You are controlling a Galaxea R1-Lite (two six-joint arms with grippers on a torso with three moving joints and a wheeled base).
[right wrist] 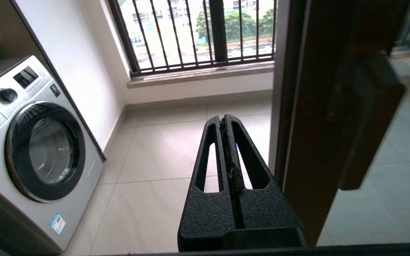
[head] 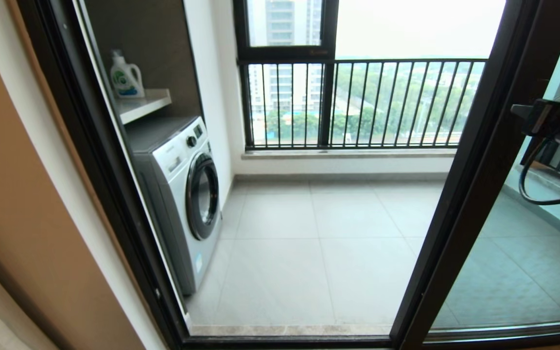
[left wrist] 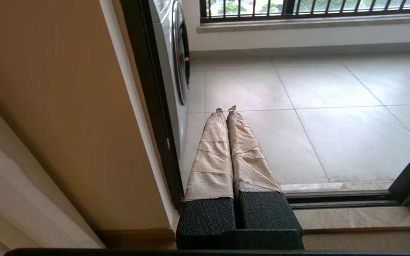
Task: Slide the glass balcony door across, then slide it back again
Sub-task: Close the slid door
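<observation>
The glass balcony door (head: 513, 262) stands slid over to the right, its dark brown stile (head: 474, 170) running slantwise down the head view and the doorway to its left open. In the right wrist view my right gripper (right wrist: 226, 119) is shut on nothing, close beside the stile (right wrist: 315, 117) and not touching it. A dark handle (right wrist: 368, 113) shows on the stile beyond the fingers. My right arm's wrist (head: 550, 119) hangs in front of the glass. My left gripper (left wrist: 225, 109), with tape-wrapped fingers, is shut and empty, low by the left door jamb (left wrist: 151, 99).
A white washing machine (head: 183, 194) stands inside the balcony on the left, under a shelf with a detergent bottle (head: 125, 77). A window with black railing bars (head: 358, 102) closes the far side. The tiled balcony floor (head: 319, 253) lies beyond the door track (left wrist: 336, 199).
</observation>
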